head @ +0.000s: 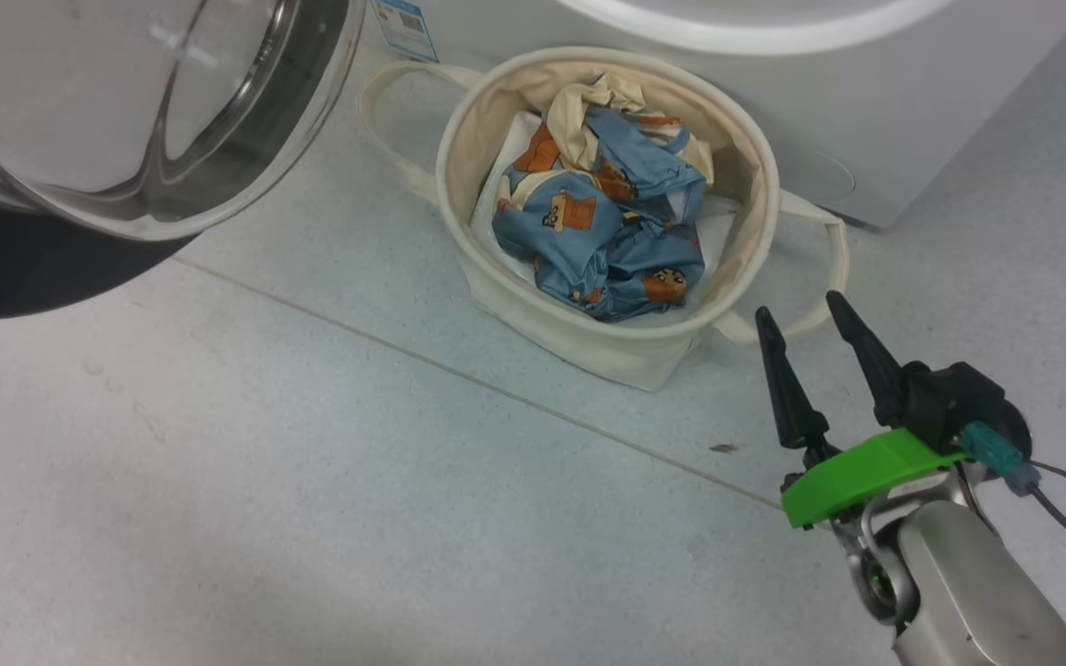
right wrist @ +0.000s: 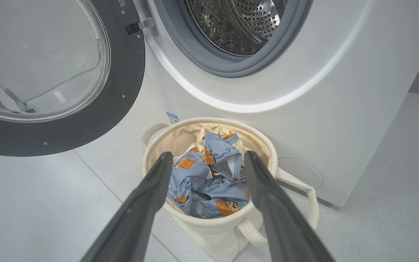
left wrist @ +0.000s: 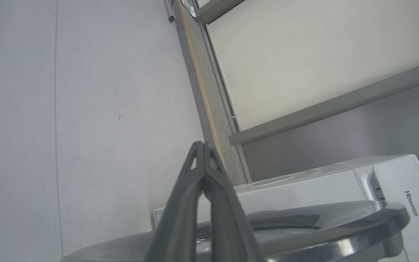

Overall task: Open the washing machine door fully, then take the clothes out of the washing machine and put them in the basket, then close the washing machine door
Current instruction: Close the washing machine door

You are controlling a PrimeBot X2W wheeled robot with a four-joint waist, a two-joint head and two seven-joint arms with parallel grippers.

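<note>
The clothes lie heaped in the basket at centre frame, just upper-left of the wide, empty right gripper. The washing machine door stands open at upper left. The left gripper is pinched together.

Bright, even light is falling from above, leaving only faint shadows on the floor. Glare is streaking the washing machine door glass.

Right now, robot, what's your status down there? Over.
Left hand shut, empty, by the washing machine door. Right hand open, empty, near the basket. Clothes in the basket; door wide open, not yet closed. Basket stands near the door's swing.
</note>
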